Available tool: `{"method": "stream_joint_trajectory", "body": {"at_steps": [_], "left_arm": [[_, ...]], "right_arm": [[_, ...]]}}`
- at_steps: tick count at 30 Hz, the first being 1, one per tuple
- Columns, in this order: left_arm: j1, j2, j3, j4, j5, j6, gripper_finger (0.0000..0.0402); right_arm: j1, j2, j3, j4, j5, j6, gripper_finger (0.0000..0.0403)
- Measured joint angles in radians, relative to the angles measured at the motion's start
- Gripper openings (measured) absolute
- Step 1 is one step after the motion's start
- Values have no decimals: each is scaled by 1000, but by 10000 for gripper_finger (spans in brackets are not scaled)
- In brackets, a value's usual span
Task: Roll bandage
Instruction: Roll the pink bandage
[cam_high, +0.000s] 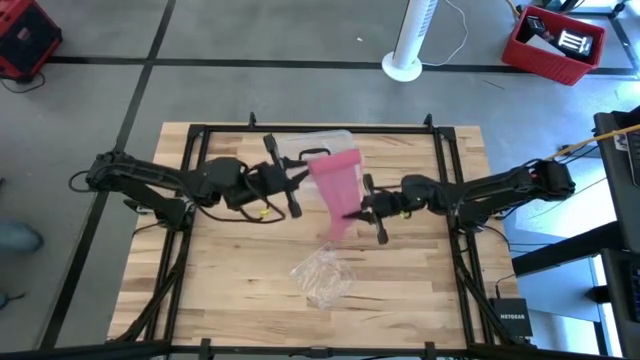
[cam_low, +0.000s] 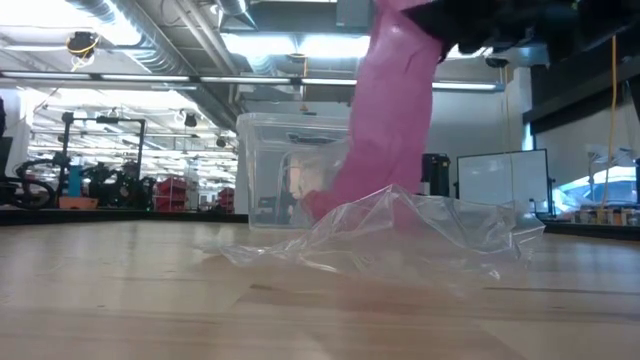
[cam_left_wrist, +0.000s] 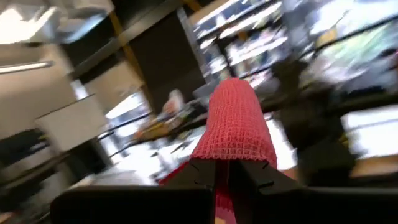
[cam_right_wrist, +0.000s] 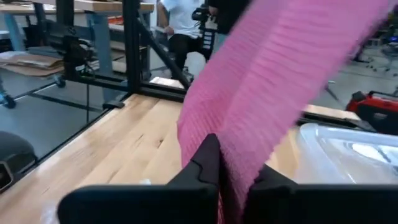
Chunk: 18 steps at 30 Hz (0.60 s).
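The pink bandage (cam_high: 338, 190) is stretched out as a strip in the air over the middle of the table, between my two grippers. My left gripper (cam_high: 308, 178) is shut on its upper end, which is the higher one. My right gripper (cam_high: 352, 212) is shut on the strip lower down. In the low view the bandage (cam_low: 390, 110) slants down from the top of the picture. Its lower end (cam_low: 322, 205) is close to the table behind the clear wrapper; whether it touches the table I cannot tell. My left gripper pinches the bandage's upper end (cam_left_wrist: 231, 149) between its two fingers (cam_left_wrist: 202, 174), coming roughly level from the table's left side. The end sticks out past the fingertips, lifted clear of the table. My right gripper pinches the strip partway down (cam_right_wrist: 233, 168) between its two fingers (cam_right_wrist: 205, 162), coming level from the table's right side and lying across the strip. From the fingers the strip rises, spread wide, toward the left gripper. A long tail (cam_high: 334, 235) hangs below.
A crumpled clear plastic wrapper (cam_high: 322, 275) lies on the table nearer the front edge, below the bandage. A clear plastic box (cam_high: 305, 145) stands at the far middle of the table, behind the left gripper. A black frame (cam_high: 195, 135) borders the wooden tabletop.
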Motion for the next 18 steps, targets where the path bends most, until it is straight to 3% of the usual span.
{"method": "stream_joint_trajectory", "body": {"at_steps": [8,18], "left_arm": [[25,0,-4,-43,-139,144,11],[62,20,-4,-185,-171,144,11]], "right_arm": [[144,-111,0,36,143,20,4],[275,-159,123,25,158,2,2]]}}
